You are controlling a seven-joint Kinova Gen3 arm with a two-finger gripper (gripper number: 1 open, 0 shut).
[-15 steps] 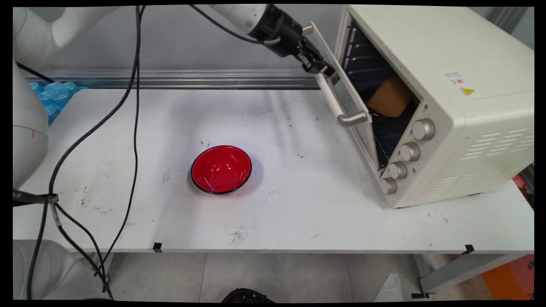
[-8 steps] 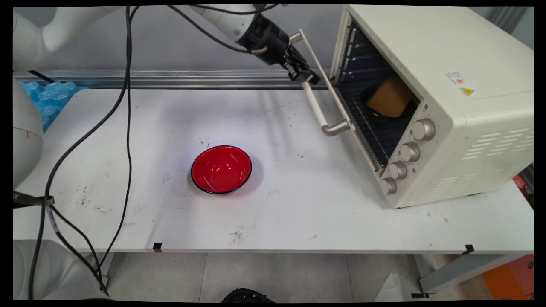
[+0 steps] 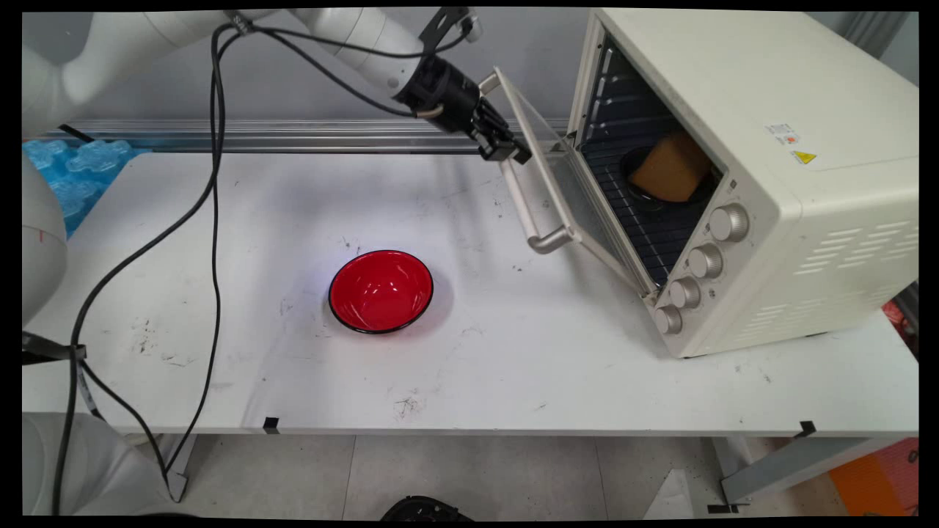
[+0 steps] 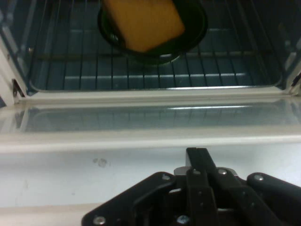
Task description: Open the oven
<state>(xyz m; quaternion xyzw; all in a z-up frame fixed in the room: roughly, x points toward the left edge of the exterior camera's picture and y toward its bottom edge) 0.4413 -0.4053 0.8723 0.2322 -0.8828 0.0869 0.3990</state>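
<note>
Claw [image 3: 506,152] at the handle [image 3: 530,207] of a toaster oven's [image 3: 741,169] half-lowered door [image 3: 557,180].

The cream oven stands at the counter's [image 3: 513,367] right; a red bowl [image 3: 380,290] with a dark rim sits well apart, left and nearer, with open counter between them. Black cables [image 3: 213,220] hang down the left side, and blue moulded pieces [image 3: 70,172] lie at the far left corner. Compared with one second ago, the door has swung further down and leftward, and the claw has travelled with it. The claw presses on the handle's far end; its fingers are shut and do not pinch the bar. Inside, on the wire rack [image 4: 155,70], a dark dish [image 4: 188,28] carries an orange-brown block [image 4: 143,23], uncovered by the door. Four knobs [image 3: 704,260] line the oven's front panel.
</note>
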